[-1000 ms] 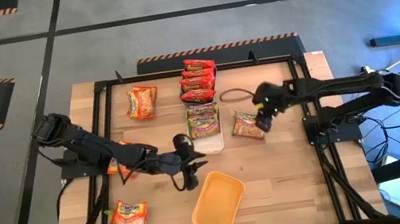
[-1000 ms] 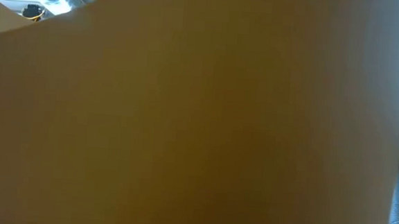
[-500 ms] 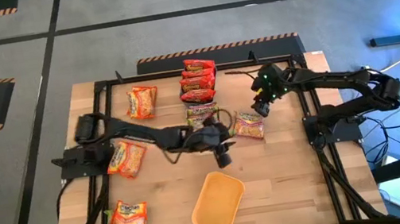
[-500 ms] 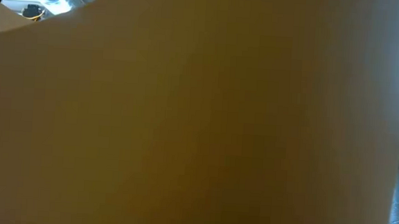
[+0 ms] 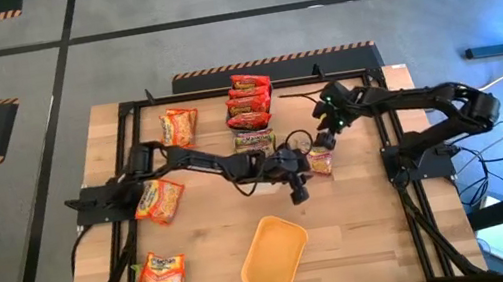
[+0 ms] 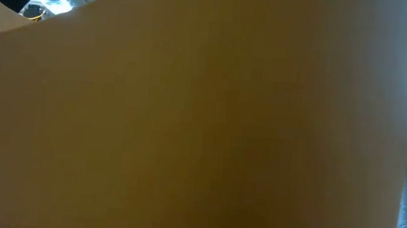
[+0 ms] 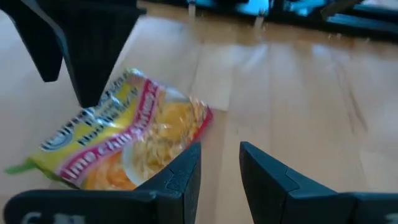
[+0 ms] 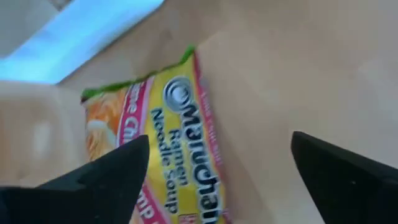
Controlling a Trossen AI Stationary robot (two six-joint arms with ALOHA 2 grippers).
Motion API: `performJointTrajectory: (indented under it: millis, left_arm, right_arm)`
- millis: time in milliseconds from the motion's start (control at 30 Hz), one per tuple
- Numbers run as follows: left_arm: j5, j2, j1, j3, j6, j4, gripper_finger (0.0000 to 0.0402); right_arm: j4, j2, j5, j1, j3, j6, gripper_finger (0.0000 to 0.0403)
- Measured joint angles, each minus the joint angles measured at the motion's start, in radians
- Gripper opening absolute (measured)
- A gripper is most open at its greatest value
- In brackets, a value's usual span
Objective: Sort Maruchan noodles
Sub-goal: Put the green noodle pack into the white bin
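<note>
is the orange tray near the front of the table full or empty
Empty: the high view shows the orange tray with only its bare bottom.

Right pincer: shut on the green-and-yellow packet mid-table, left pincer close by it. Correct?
Not quite. The right pincer is open and holds nothing; the right wrist view shows its fingers spread wide above the green-and-yellow packet. The left pincer is indeed close by it.

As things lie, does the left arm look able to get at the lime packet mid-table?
Probably yes: the left pincer is right beside the lime packet, nothing between; the open right pincer hangs close above.
</note>
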Motion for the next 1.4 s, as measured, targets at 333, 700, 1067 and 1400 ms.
performJointTrajectory:
  millis: [333, 700, 1067, 1400]
  left_arm:
    - [-0.003, 0.035, -0.003, 0.002, 0.000, -0.001, 0.0103]
    - [-0.004, 0.037, -0.004, 0.002, 0.000, -0.013, 0.0103]
    - [0.003, 0.067, 0.000, 0.001, 0.000, -0.018, 0.0103]
    - [0.027, 0.083, 0.000, 0.002, -0.001, -0.005, 0.0103]
  right_arm:
    - [0.007, 0.172, -0.134, -0.040, 0.005, -0.046, 0.0385]
    - [-0.031, 0.186, -0.423, -0.033, -0.003, -0.044, 0.0386]
    - [-0.001, 0.186, -0.299, 0.098, 0.001, -0.043, 0.0386]
    - [0.070, 0.189, -0.295, 0.139, -0.001, 0.012, 0.0386]
